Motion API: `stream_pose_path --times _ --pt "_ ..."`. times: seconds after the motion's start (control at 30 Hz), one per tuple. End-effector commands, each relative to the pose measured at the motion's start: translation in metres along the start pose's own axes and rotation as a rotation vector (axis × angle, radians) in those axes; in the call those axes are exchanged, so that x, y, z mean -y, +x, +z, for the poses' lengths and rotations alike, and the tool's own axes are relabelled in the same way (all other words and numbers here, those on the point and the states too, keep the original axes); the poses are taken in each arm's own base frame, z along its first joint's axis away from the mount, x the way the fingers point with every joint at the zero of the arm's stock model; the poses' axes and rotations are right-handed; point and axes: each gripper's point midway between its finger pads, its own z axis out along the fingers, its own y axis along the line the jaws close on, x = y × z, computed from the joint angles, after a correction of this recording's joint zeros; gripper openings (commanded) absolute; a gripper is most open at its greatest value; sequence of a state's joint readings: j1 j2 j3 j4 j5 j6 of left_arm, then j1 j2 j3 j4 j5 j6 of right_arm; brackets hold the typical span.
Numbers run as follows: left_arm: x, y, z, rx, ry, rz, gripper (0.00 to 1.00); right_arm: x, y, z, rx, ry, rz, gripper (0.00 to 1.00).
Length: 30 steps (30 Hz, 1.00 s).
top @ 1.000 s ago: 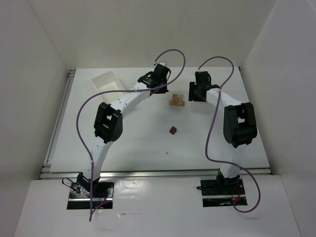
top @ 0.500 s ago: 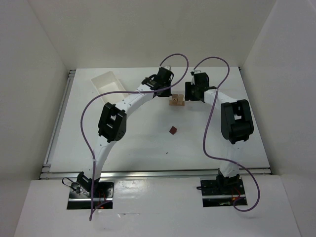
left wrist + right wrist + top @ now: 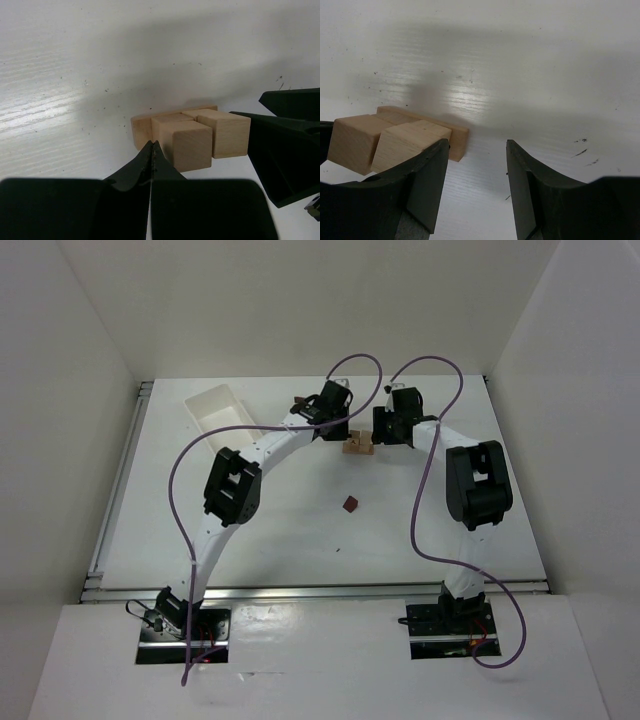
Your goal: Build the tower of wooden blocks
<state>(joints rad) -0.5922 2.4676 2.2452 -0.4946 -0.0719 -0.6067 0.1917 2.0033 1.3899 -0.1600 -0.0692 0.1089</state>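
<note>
Two light tan cubes (image 3: 190, 145) (image 3: 227, 132) stand side by side with a flat tan plank (image 3: 141, 130) lying beneath them; this cluster of wood blocks (image 3: 358, 446) lies at the back middle of the table. My left gripper (image 3: 152, 146) is shut with nothing in it, its tips right at the near cube's left edge. My right gripper (image 3: 476, 147) is open and holds nothing, its left finger (image 3: 431, 180) against the cubes (image 3: 407, 142) and the plank's end (image 3: 457, 137). A dark maroon block (image 3: 350, 504) lies alone nearer the arms. A small tower stands.
A white rectangular tray (image 3: 219, 408) sits at the back left of the table. The white enclosure walls (image 3: 80, 390) close in both sides and the back. Purple cables (image 3: 425, 490) loop off both arms.
Both grippers have moved in toward the tan blocks, the left from the left and the right from the right. The right jaws have opened slightly wider.
</note>
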Motion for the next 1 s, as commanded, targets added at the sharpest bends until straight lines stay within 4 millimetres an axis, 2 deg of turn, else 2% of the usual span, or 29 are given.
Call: stream_pose_path --times 0.0,0.57,0.7,0.77,0.83,0.87,0.9,0.93,0.97 --pt "0.016 -0.015 0.0 0.041 0.056 -0.009 0.0 -0.002 -0.031 -0.003 0.083 -0.018 -0.015 0.58" --pt "0.017 -0.014 0.0 0.036 0.063 -0.009 0.0 -0.002 -0.029 -0.001 0.073 -0.017 -0.014 0.61" --pt "0.011 -0.016 -0.003 0.044 0.029 -0.01 0.0 0.002 -0.034 -0.001 0.085 0.008 -0.014 0.61" --pt "0.006 -0.026 -0.017 0.075 -0.013 -0.011 0.06 0.007 -0.033 -0.001 0.08 0.036 -0.012 0.62" --pt "-0.004 -0.03 -0.025 0.094 -0.065 -0.001 0.12 0.014 -0.041 -0.01 0.101 0.08 -0.011 0.63" --pt "-0.003 -0.039 -0.04 0.114 -0.072 -0.003 0.15 0.016 -0.041 -0.01 0.103 0.094 -0.01 0.63" --pt "-0.01 -0.046 -0.047 0.123 -0.079 -0.002 0.17 0.02 -0.051 -0.02 0.126 0.127 -0.009 0.63" --pt "-0.013 -0.044 -0.052 0.122 -0.092 -0.002 0.19 0.022 -0.052 -0.023 0.125 0.137 -0.008 0.65" --pt "-0.02 -0.051 -0.06 0.133 -0.099 -0.013 0.2 0.023 -0.057 -0.028 0.139 0.145 -0.018 0.65"
